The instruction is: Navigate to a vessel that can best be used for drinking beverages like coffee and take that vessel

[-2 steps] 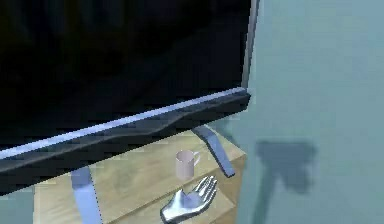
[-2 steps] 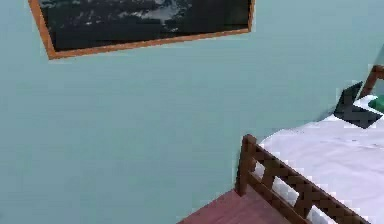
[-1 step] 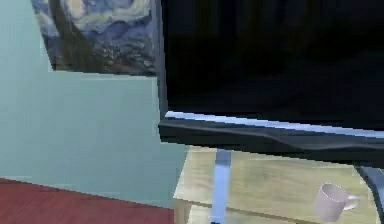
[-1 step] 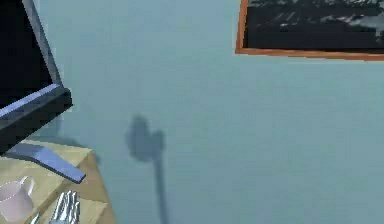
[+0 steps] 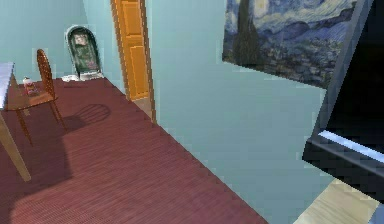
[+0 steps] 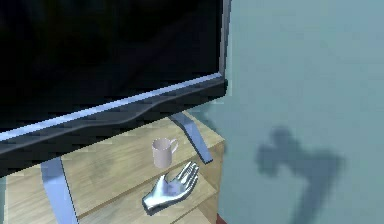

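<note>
A small pale pinkish mug point(image 6: 165, 152) with a handle on its right stands upright on a light wooden stand point(image 6: 110, 165), just below the lower edge of a large dark television point(image 6: 100, 60). It sits between the television's two grey legs, close to the right one point(image 6: 192, 138). A silver hand-shaped sculpture point(image 6: 172, 190) lies on the stand just in front of the mug.
The television point(image 5: 352, 100) and its wooden stand point(image 5: 340, 208) reach in from the forward view's right. A teal wall carries a starry painting point(image 5: 290, 40). Dark red plank floor point(image 5: 130, 160) leads to an orange door point(image 5: 132, 45), a wooden chair point(image 5: 45, 85) and a table point(image 5: 8, 95).
</note>
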